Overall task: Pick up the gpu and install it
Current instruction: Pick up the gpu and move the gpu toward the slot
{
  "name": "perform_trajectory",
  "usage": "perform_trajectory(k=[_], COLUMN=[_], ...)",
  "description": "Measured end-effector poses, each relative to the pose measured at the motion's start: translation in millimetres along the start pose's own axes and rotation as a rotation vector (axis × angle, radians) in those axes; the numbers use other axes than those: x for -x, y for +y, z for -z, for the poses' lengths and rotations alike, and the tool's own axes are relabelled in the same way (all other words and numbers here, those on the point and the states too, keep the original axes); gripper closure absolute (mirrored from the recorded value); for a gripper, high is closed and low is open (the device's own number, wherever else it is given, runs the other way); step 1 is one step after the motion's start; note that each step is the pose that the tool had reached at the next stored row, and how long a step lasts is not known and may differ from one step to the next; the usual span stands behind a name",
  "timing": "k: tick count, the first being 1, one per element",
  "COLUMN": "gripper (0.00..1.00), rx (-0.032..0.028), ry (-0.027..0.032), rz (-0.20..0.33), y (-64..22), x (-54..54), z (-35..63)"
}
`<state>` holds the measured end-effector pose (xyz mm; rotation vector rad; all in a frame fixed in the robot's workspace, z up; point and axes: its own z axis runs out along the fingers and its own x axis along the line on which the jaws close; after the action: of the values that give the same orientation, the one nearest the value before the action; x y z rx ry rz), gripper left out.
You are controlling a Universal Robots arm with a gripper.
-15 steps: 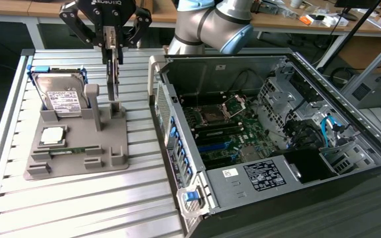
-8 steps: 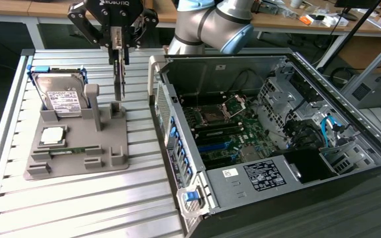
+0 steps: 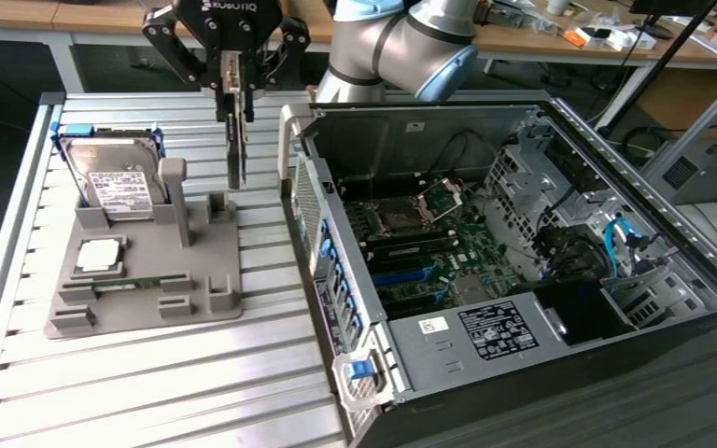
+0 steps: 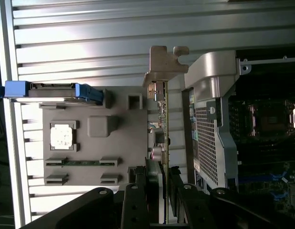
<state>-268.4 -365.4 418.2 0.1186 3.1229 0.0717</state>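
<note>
Currently we see the tool [image 3: 234, 93] pinching the gpu [image 3: 234, 149] by its upper edge. It holds the card well up in the air beside the grey holder [image 3: 134, 313] on the slatted bench [image 3: 147, 392], between the hard drive [image 3: 116, 187] and the open computer case [image 3: 396, 140]. We judge the card light, stiff and fragile. It is best gripped on a bare board edge, away from components and contacts. The board stands on edge. Its long axis appears to lie level, running along the bench, with the silvery bracket [image 4: 164, 62] at the hard drive's end.
</note>
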Motion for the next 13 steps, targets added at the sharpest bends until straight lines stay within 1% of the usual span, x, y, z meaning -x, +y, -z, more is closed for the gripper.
perform_trajectory(k=[13], gripper=[0.7], rx=[-0.0026], ry=[-0.0002], rz=[0.0], y=[1.2], x=[16.3], z=[-0.6])
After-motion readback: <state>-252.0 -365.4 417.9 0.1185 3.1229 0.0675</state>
